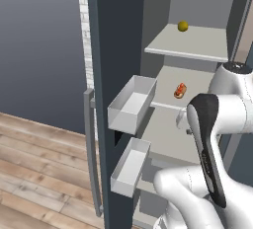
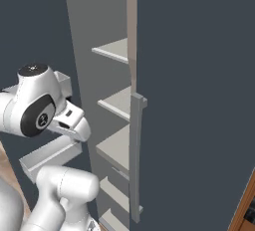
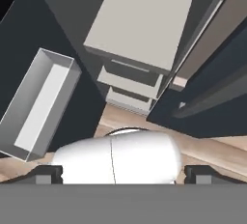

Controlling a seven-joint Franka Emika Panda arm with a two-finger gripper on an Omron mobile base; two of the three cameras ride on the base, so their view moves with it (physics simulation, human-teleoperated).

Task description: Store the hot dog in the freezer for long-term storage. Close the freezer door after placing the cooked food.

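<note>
On the middle shelf of the open freezer lies the hot dog, near that shelf's front edge and a little left of its middle — untouched by anything. A small yellow ball sits on the shelf above, toward its back. The freezer door stands swung out to the left, its inner side carrying two whitish bins: an upper bin and a lower bin just beneath it. A long grey bar handle runs down the door's outer face. Wooden floor shows to the left of the door.

The arm's white links rise in front of the lower shelves. In the hand view the tool points down past a bin toward the floor — its two dark tips stand wide apart with nothing between them. In the right base view the other door with its own bar handle borders the shelves.
</note>
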